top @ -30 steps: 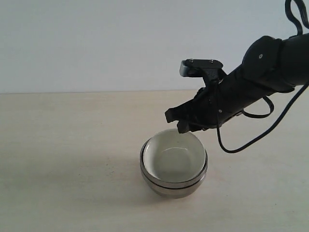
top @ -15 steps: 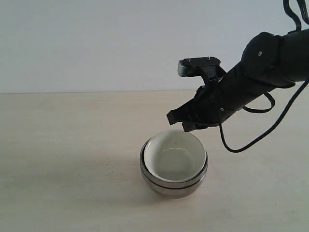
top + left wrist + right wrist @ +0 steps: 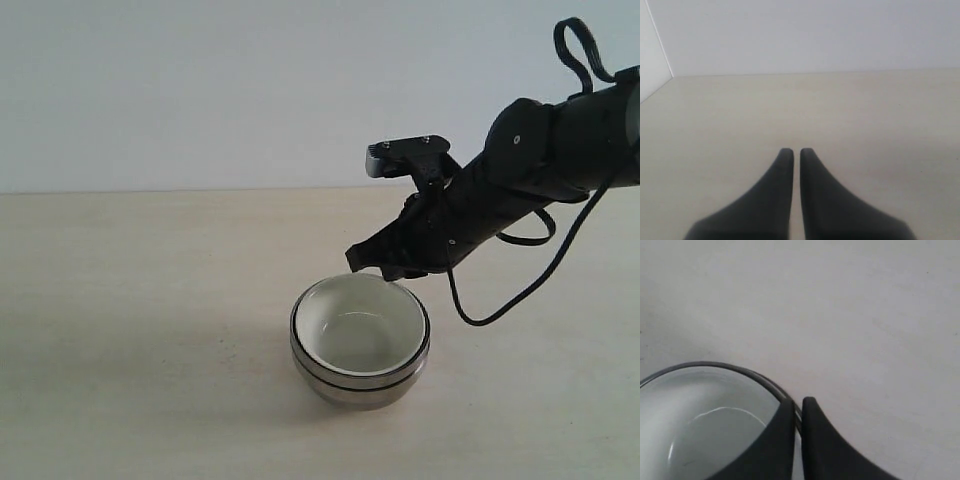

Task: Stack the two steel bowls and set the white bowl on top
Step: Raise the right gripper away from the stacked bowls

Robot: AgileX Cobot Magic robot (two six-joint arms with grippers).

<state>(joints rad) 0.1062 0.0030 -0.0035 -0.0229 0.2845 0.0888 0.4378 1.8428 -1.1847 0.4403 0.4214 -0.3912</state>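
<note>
The two steel bowls (image 3: 345,392) sit nested on the table, and the white bowl (image 3: 360,330) rests inside the upper one. My right gripper (image 3: 368,265) hangs shut just over the far rim of the stack, holding nothing. In the right wrist view its fingers (image 3: 797,402) line up over the steel rim (image 3: 755,374), with the white bowl (image 3: 705,430) to one side. My left gripper (image 3: 792,151) is shut and empty over bare table; the exterior view does not show it.
The pale tabletop (image 3: 130,300) spreads wide around the stack, and a plain wall (image 3: 200,90) stands behind it. A black cable (image 3: 500,305) loops down from the right arm beside the bowls.
The right arm has dropped a little and shifted left, bringing its shut fingertips closer to the far rim of the stack. The white bowl has settled lower at its far side; the steel bowls have not moved.
</note>
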